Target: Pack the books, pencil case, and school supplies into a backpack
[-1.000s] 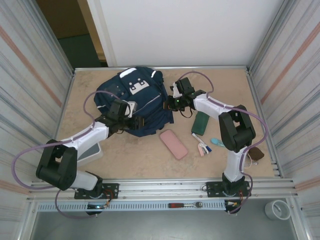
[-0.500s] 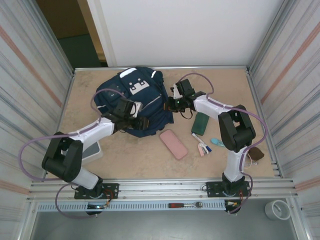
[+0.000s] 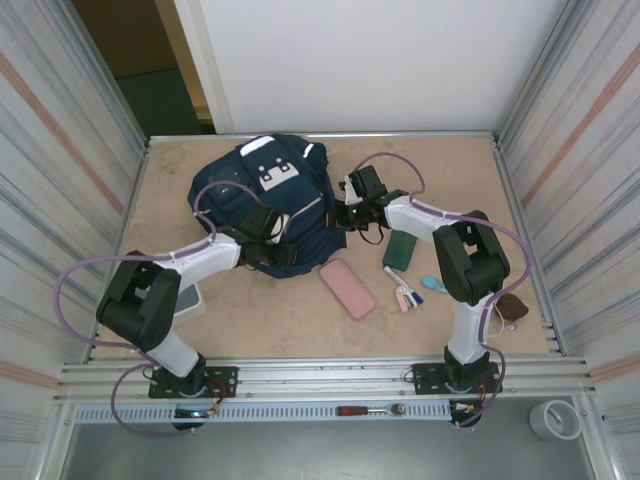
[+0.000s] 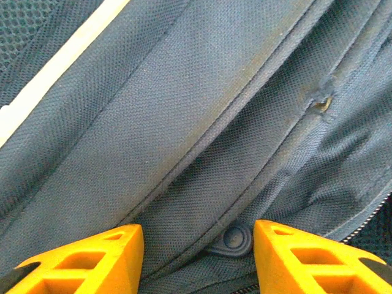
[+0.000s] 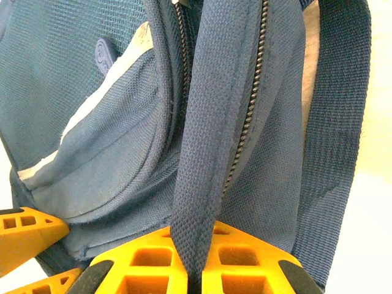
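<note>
The navy backpack [image 3: 262,195] lies at the back left of the table, white patches up. My left gripper [image 3: 276,226] rests on its front right part. In the left wrist view this gripper [image 4: 199,248] is open, its orange fingers [image 4: 92,257] pressed to the fabric on either side of a round rubber zipper pull [image 4: 234,239]. My right gripper [image 3: 350,212] is at the pack's right edge, shut on a dark woven strap [image 5: 214,122] beside a zipper. The pink pencil case [image 3: 347,288] lies in front of the pack. The school supplies [image 3: 406,290], white-and-pink pens and a light-blue piece [image 3: 435,285], lie to its right. The books are out of view.
A dark green flat item [image 3: 403,247] lies under the right forearm. A white tray [image 3: 188,300] sits under the left arm. A small brown thing [image 3: 512,307] is by the right wall. Pale striped walls close in both sides.
My left gripper has slid to the right across the backpack toward its front right part. The right gripper keeps its hold on the strap and has barely moved.
</note>
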